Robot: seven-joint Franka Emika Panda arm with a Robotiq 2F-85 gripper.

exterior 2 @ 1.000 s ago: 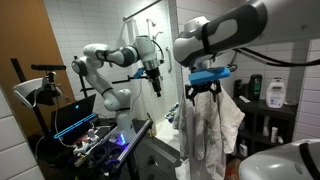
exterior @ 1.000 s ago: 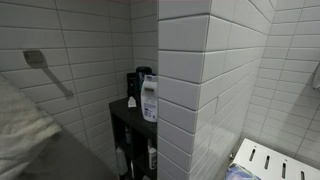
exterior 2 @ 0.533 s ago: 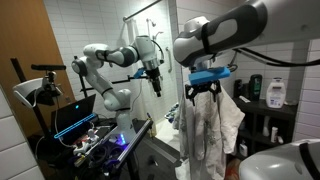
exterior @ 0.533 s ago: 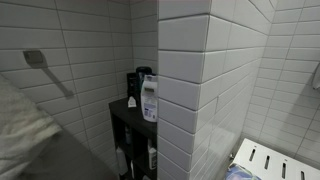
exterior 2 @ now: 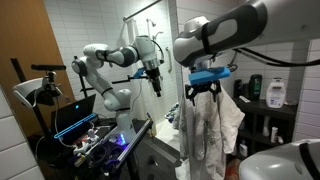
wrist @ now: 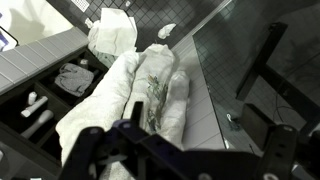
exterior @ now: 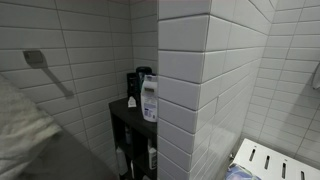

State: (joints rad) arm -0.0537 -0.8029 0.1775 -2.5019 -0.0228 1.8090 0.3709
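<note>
The gripper (exterior 2: 203,88) has its jaws open and clear of the white towel (exterior 2: 211,130), which hangs limp beside the tiled wall (exterior 2: 292,40). Judging by this, the lifting is done, and the towel is already hung up.

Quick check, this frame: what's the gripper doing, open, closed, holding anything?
Gripper: open, holding nothing; the white towel hangs clear of its fingers.

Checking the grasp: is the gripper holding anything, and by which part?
No. The gripper holds nothing; its fingers are apart, clear of the white towel.
</note>
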